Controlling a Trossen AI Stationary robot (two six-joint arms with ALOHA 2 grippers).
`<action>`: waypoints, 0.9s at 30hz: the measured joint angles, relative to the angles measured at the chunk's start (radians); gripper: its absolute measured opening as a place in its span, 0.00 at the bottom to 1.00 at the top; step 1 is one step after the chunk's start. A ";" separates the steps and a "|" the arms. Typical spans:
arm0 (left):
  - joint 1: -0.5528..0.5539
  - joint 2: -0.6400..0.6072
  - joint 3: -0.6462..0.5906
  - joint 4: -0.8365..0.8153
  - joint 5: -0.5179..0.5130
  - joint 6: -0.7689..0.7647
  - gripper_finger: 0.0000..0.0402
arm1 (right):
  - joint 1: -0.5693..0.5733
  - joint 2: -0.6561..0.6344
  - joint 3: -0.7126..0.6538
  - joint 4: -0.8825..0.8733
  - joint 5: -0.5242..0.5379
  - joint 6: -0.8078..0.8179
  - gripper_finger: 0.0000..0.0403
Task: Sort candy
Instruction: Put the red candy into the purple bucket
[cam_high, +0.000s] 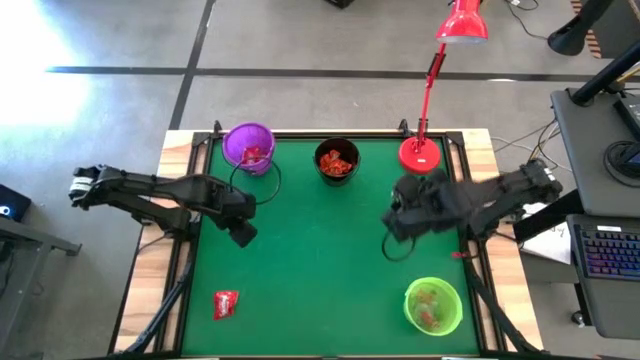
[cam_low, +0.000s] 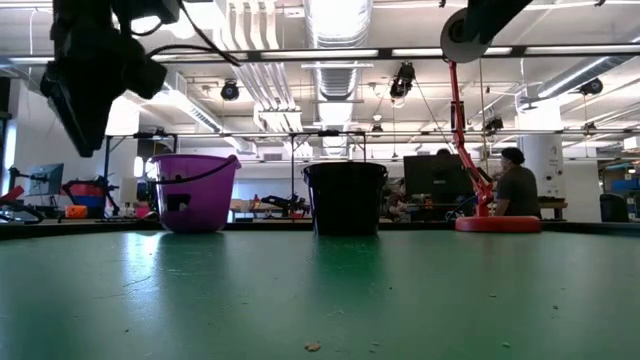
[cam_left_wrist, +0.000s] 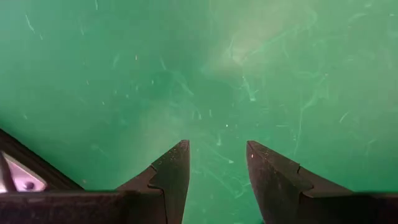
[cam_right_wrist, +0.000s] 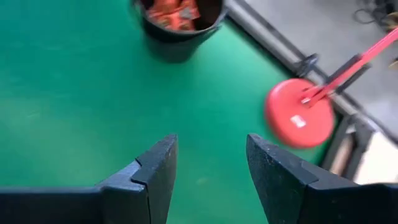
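Overhead, you see one red candy (cam_high: 226, 304) near the table's front edge; both wrist views show the left gripper (cam_left_wrist: 217, 165) and right gripper (cam_right_wrist: 210, 158) open, empty.

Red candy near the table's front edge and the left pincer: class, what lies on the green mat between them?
Nothing: in the high view, only bare green mat separates the red candy from the open left pincer.
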 joint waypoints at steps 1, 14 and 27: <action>-0.012 0.000 -0.009 0.005 0.002 -0.026 0.35 | -0.032 -0.012 0.000 0.001 0.001 -0.045 0.46; -0.281 0.000 0.069 0.008 0.034 -0.438 0.35 | -0.352 -0.078 -0.002 0.006 0.002 -0.479 0.45; -0.609 0.111 0.193 0.002 -0.153 -0.888 0.35 | -0.447 -0.079 -0.039 0.007 0.002 -0.659 0.44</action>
